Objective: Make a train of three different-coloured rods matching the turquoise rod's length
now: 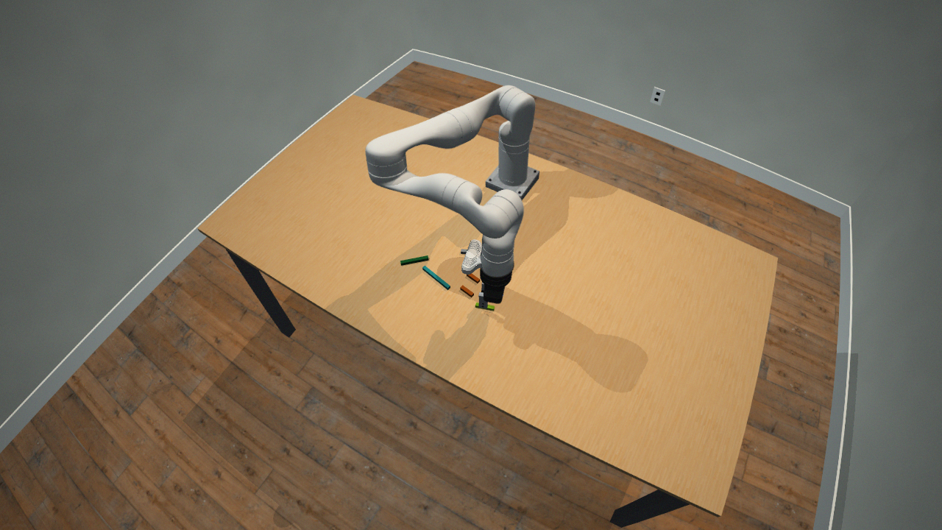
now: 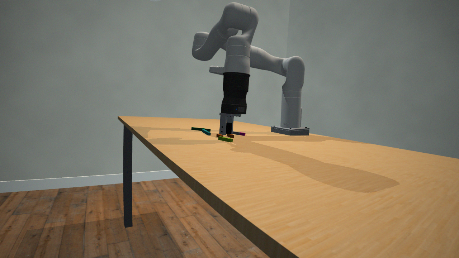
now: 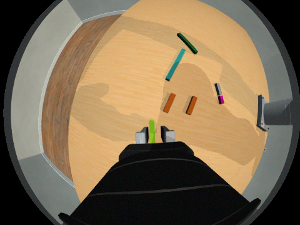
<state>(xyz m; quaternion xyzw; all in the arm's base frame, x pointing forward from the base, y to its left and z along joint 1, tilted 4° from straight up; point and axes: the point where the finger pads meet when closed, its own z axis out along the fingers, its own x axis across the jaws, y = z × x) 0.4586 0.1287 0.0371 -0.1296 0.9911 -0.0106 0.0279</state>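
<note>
The hand (image 1: 483,302) (image 2: 226,133) (image 3: 154,132) points downward at the end of the bent arm (image 1: 454,188) (image 2: 238,54), low over the table (image 1: 659,329) (image 2: 288,166) (image 3: 125,62). Its fingers are spread, one on each side of the lime rod (image 1: 488,308) (image 2: 225,139) (image 3: 152,131), gripping nothing. Relative to the turquoise rod (image 1: 436,277) (image 2: 206,132) (image 3: 175,65): the green rod (image 1: 414,260) (image 2: 200,129) (image 3: 187,43) lies near one end; two orange rods, first (image 1: 466,290) (image 2: 219,135) (image 3: 169,102) and second (image 1: 472,277) (image 2: 230,135) (image 3: 191,105), lie near the other; the lime rod lies beyond them; the grey rod (image 1: 464,252) (image 2: 236,133) (image 3: 218,89) and magenta rod (image 2: 242,134) (image 3: 221,99), end to end, lie well apart.
</note>
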